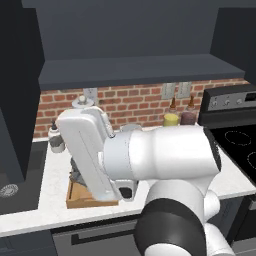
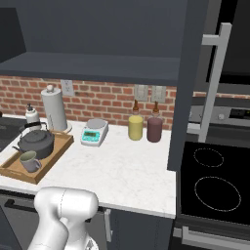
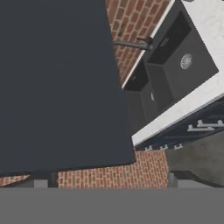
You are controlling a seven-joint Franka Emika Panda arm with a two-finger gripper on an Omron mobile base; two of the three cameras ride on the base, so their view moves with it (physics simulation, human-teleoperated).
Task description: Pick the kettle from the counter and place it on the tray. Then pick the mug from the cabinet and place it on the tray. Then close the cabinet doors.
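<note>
I saw the kettle (image 2: 36,141) sitting on the tray (image 2: 52,154) at the left end of the counter (image 2: 127,166), with the mug (image 2: 30,161) on the tray just in front of it. One cabinet door (image 2: 188,83) stood open above the counter's right end, its bar handle (image 2: 214,78) sticking out towards the stove. The gripper's fingers were spread wide, holding nothing. In the hand view, a dark cabinet door (image 3: 57,83) loomed close beside the sink (image 3: 175,65).

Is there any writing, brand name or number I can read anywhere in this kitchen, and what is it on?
None can be read.
Kitchen scale: its display shows a teal patch, too blurred to read.
Stove control panel: knobs and marks, too small to read.
Yellow canister and maroon canister: no labels show.
</note>
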